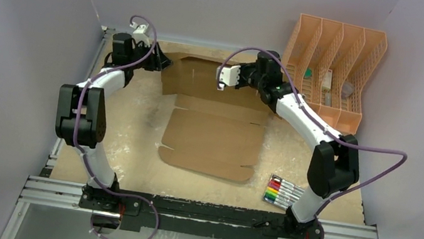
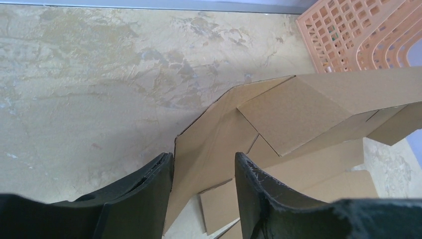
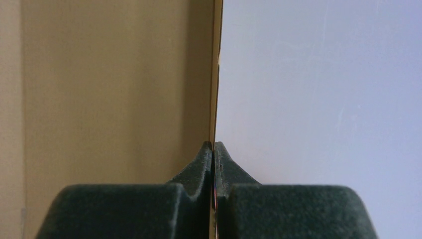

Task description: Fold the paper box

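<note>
we see the paper box (image 1: 210,135) spread on the counter (image 1: 123,144) just left of the peach organizer (image 1: 331,67), its near panels lying flat and its far panels folded up into walls. our right claw (image 3: 213,144) is clenched tight on a thin upright edge of that cardboard, on the part of the far wall toward the organizer. our left claw (image 2: 204,157) sits at the box corner farthest from the organizer, released, its 2 fingers (image 2: 144,199) standing apart on either side of a raised flap, while a pack of markers (image 1: 283,191) lies on the counter nearer to us than the organizer.
</note>
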